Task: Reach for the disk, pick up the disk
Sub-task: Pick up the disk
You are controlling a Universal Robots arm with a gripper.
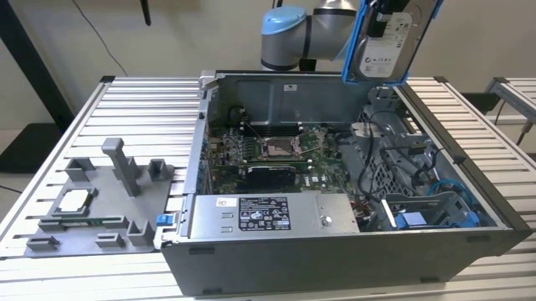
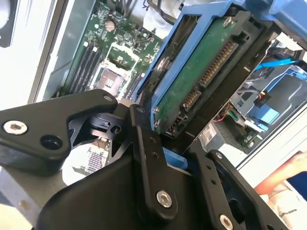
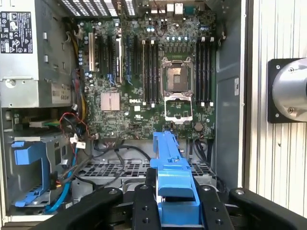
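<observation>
Your gripper (image 2: pixel 165 143) is clamped on the disk (image 1: pixel 387 47), holding it upright, high above the open computer case (image 1: pixel 352 251). Expect something rigid, fairly heavy and shock-sensitive; the fingers (image 3: pixel 144 211) seem to pinch its blue frame (image 3: pixel 172 177), a sensible hold away from the exposed circuit board (image 2: pixel 196 81).

A robotics lab: opened computer case (image 1: pixel 335 188) on a slatted aluminium bench (image 1: pixel 142 106).

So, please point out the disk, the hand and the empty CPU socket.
disk (image 1: pixel 381 53), exterior view, white label.
hand (image 3: pixel 175 201), first wrist view, between its fingertips, shut on the disk.
CPU socket (image 3: pixel 176 76), first wrist view, socket centre.
</observation>
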